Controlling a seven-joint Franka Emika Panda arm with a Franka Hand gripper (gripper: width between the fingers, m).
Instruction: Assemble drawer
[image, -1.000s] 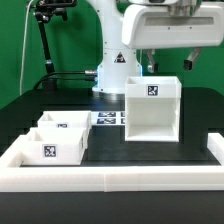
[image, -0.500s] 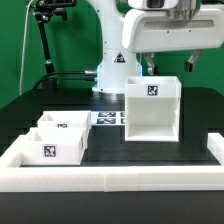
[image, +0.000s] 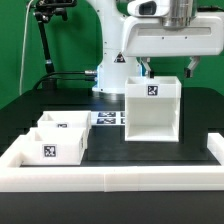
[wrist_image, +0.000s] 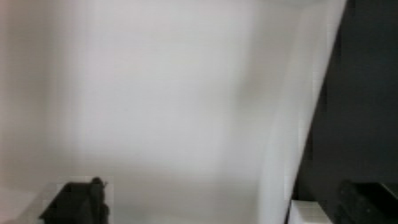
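The drawer's large hollow white shell (image: 152, 108) stands upright right of the table's middle, with a tag on its front. Two small shallow trays (image: 60, 125) (image: 52, 148) sit one behind the other at the exterior view's left, each tagged. My gripper (image: 168, 68) hangs just above the shell's top edge, open and empty, with one dark finger (image: 148, 70) on each side of the shell's right wall. In the wrist view the shell's white face (wrist_image: 160, 100) fills the picture between the spread fingertips (wrist_image: 75, 200), and my gripper (wrist_image: 219, 200) holds nothing.
A long low white border wall (image: 110, 180) runs along the front and up both sides. The marker board (image: 108, 118) lies flat between the trays and the shell. The robot's base (image: 112, 75) stands behind, and a black stand (image: 42, 40) at the back left.
The hand has come down a little toward the top of the shell. The shell and the trays have not moved.
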